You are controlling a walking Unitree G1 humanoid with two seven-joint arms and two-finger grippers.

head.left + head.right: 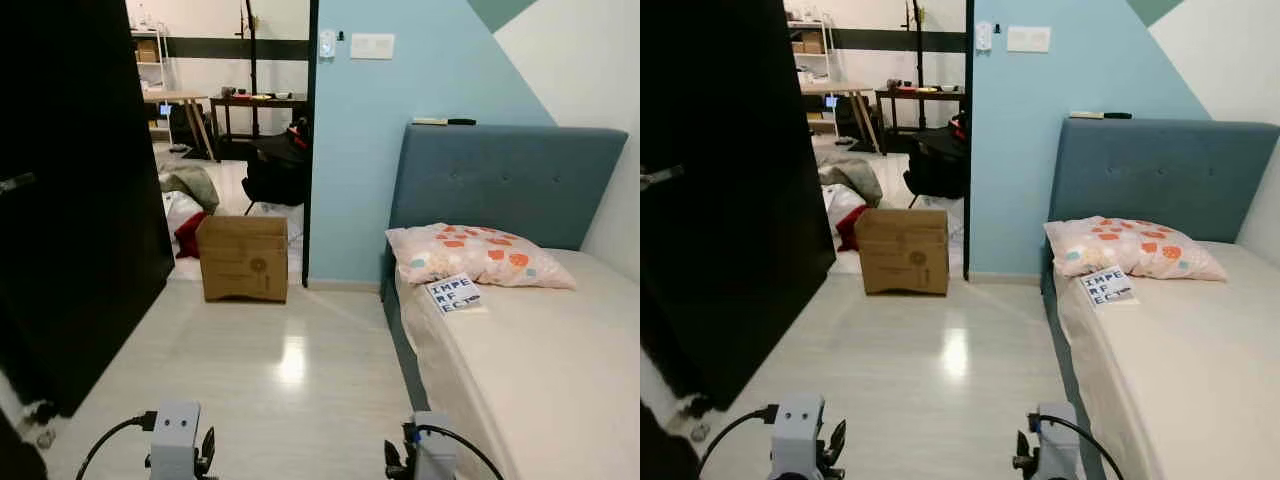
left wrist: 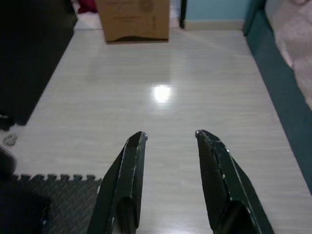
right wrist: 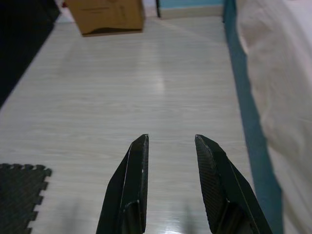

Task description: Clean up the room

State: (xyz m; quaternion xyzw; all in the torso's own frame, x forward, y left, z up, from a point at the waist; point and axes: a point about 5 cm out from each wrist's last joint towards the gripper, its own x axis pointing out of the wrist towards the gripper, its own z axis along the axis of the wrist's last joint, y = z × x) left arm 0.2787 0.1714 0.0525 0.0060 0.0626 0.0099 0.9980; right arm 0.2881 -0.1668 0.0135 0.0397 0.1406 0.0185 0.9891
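A pale wood-look floor is seen beneath and ahead of both grippers. 1 cardboard box is set on it far ahead of the left gripper. Beside the right gripper stands a bed, on which 1 patterned pillow and 1 book are laid. A dark foam mat is laid below the left gripper.

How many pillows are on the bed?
1. The pillow, pink with orange and blue spots, lies at the head of the bed, against the blue headboard. A book rests just in front of it.
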